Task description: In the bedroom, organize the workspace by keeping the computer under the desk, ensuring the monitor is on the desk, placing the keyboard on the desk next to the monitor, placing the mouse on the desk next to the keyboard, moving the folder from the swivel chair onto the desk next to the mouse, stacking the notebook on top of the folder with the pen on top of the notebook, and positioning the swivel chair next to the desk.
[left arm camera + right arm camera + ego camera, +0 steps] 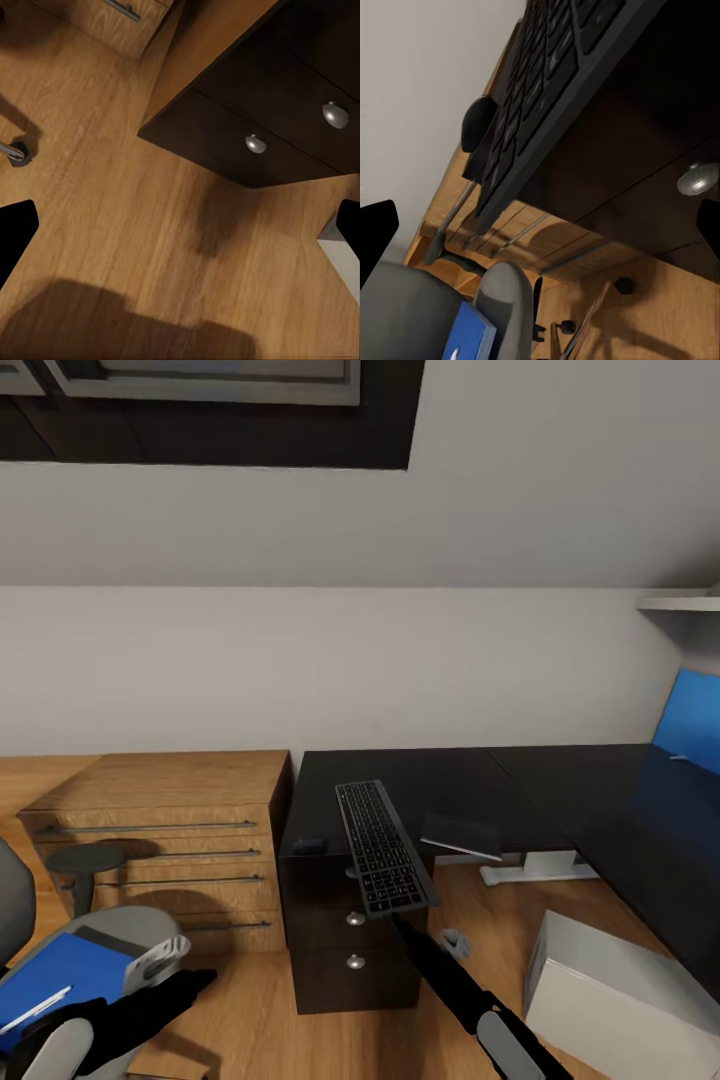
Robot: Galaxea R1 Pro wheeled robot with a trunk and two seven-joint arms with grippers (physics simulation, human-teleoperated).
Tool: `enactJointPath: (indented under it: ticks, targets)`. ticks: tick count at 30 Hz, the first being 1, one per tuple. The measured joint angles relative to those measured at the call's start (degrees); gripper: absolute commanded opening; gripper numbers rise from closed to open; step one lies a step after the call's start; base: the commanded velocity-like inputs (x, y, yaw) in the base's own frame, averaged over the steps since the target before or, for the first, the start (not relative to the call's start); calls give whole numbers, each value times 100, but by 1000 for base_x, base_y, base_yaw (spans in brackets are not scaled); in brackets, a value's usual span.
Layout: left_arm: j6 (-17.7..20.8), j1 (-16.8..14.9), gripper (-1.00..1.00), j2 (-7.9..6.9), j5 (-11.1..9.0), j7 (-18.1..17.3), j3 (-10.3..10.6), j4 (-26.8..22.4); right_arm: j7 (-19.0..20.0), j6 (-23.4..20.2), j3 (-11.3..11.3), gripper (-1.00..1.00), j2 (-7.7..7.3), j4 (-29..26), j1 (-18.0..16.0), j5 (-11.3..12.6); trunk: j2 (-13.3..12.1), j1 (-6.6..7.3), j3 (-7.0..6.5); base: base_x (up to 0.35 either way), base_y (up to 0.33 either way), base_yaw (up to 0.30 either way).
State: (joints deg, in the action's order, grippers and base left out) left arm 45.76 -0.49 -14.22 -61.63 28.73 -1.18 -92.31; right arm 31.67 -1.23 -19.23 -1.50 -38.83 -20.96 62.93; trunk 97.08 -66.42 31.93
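The keyboard [384, 848] lies lengthwise over the left end of the black desk [520, 780], its near end jutting past the drawer front. My right gripper [405, 925] sits just under that near end. In the right wrist view the right gripper [544, 232] has its fingers wide apart, with the keyboard [536, 97] close ahead. The mouse [310, 845] rests left of the keyboard. A grey notebook [462, 835] sits at the desk's front edge. The blue folder [50, 975] with a thin white pen [35, 1008] lies on the swivel chair [12, 905]. My left gripper [185, 985] hangs open over bare floor. The monitor is on the desk at the right.
The white-grey computer [605, 990] stands on the floor at the lower right, beside the desk's white leg [535, 870]. A light wooden cabinet [160, 830] adjoins the desk's drawers [355, 960]. The monitor's blue screen is at the right.
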Motion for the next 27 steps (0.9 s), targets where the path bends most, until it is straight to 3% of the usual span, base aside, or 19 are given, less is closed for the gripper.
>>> enactJointPath:
  ticks: [3, 11, 16, 20, 27]
  targets:
    - [6, 0, 100, -5, 1, -5, 24, 0, 75, -5, 276, 100, -74, -15, 0, 9, 0, 0, 0, 0, 0, 0]
    - [7, 0, 100, -10, 1, -9, 31, 6, 304, -17, 670, 100, -95, -14, 0, 19, 0, 0, 0, 0, 0, 0]
    - [7, 0, 100, -10, 0, -9, 32, 8, 312, -37, 972, 100, -91, -5, -1, 174, 0, 0, 0, 0, 0, 0]
    - [7, 0, 100, -10, -4, -9, 31, 10, 298, -42, 1032, 100, -90, 2, -1, 380, 0, 0, 0, 0, 0, 0]
    - [7, 0, 100, -10, 0, -9, 28, 13, 163, -44, 1046, 100, -82, 6, -1, 445, 0, 0, 0, 0, 0, 0]
